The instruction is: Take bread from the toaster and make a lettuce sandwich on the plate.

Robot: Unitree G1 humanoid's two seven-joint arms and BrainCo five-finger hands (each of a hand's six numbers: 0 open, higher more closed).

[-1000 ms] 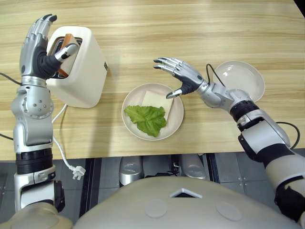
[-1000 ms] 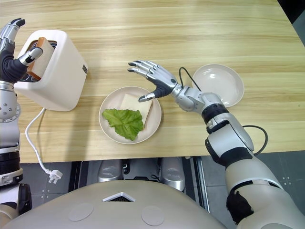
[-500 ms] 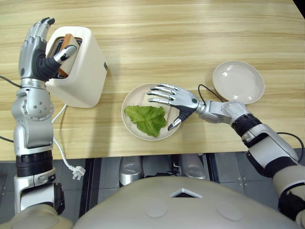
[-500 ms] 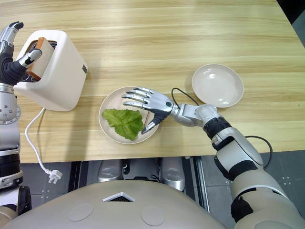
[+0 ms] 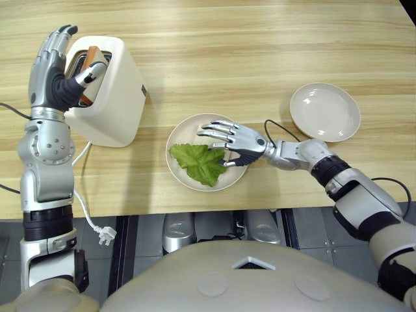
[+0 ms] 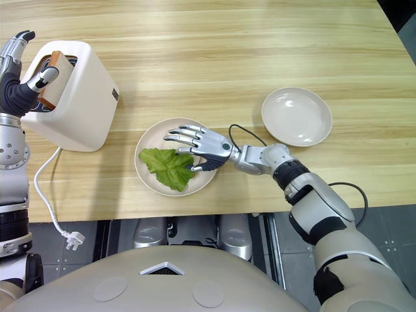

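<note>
Progress, as we judge it: about halfway. One bread slice [image 5: 225, 151] lies on the plate [image 5: 174, 170], near the worktop's [image 5: 234, 52] front edge, about mid-width. The lettuce leaf [image 5: 198, 162] sits on top of it, spilling toward the plate's front-left rim. Most of that slice is hidden under the leaf and the R hand.

Left to do: the top slice. The second slice [image 5: 95, 54] stands in a slot of the toaster [image 5: 114, 91], poking up, at the worktop's left edge. The L hand [image 5: 53, 75] is at that slot w/ fingers straight and roughly level beside the slice and the thumb hovering above it. We see no closed grip, so it isn't lifted yet.

The R hand [image 5: 237, 140] lies low over the plate, fingers spread wide and only slightly bent, thumb tip down at the leaf's right edge. It has hold of nothing that we can see; it may be touching or settling the leaf.

Around: an empty dish [image 5: 325, 112] toward the right edge, well apart from the plate. The toaster's cord and plug [image 5: 104, 233] hang off the front edge, front-left.

In the way: nothing btw toaster and plate, but the R hand covers the spot where the top slice must land, so it would need to clear first.
</note>
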